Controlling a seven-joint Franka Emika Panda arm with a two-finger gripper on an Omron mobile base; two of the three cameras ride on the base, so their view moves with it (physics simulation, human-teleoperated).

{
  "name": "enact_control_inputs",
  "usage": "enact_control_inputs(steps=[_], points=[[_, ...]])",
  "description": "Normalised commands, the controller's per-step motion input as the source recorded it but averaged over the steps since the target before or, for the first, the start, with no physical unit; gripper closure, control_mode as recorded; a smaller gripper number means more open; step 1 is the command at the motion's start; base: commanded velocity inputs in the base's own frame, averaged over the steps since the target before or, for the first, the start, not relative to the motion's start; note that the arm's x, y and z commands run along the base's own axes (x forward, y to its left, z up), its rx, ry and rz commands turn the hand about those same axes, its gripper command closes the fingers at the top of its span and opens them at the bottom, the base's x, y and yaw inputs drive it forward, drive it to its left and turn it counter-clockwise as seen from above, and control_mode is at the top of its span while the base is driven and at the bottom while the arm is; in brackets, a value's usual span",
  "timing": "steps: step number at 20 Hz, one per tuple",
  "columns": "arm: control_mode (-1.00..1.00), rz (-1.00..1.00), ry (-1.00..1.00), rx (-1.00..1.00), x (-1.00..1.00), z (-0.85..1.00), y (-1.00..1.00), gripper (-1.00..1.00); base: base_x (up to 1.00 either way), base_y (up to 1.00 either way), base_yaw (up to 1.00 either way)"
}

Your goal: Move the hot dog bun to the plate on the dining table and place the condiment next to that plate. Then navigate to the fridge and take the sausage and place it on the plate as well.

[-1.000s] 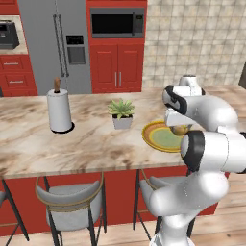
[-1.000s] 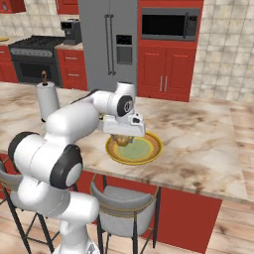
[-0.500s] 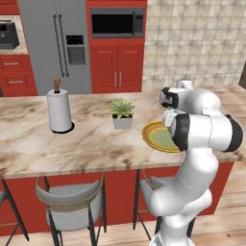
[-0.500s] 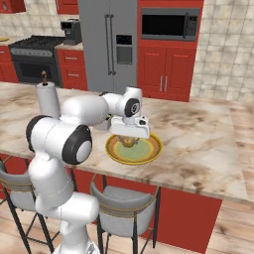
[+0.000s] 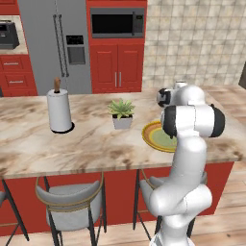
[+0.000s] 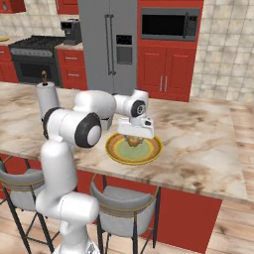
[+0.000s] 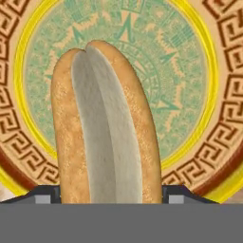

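Your hot dog bun [image 7: 102, 128] sits between the gripper [image 7: 111, 192] fingers, which hold its sides over the plate [image 6: 151, 151] near the dining table's [image 6: 208, 149] front edge. Since before, the elbow has swung upright. No writing is readable.

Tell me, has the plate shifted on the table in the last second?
No. The plate sits just as far to the right of the potted plant as before.
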Motion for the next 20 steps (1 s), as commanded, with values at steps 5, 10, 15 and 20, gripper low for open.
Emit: enact_control_inputs(steps=[5, 10, 15, 20], points=[[-1.0, 0.0, 0.07, 0.03, 0.45, -0.33, -0.07, 1.0, 0.0, 0.0, 0.0], [-1.0, 0.0, 0.04, 0.01, 0.32, -0.35, -0.02, 1.0, 0.0, 0.0, 0.0], [-1.0, 0.0, 0.0, 0.0, 0.28, -0.35, 0.0, 1.0, 0.0, 0.0, 0.0], [-1.0, 0.0, 0.0, 0.0, 0.06, -0.32, 0.0, -1.0, 0.0, 0.0, 0.0]])
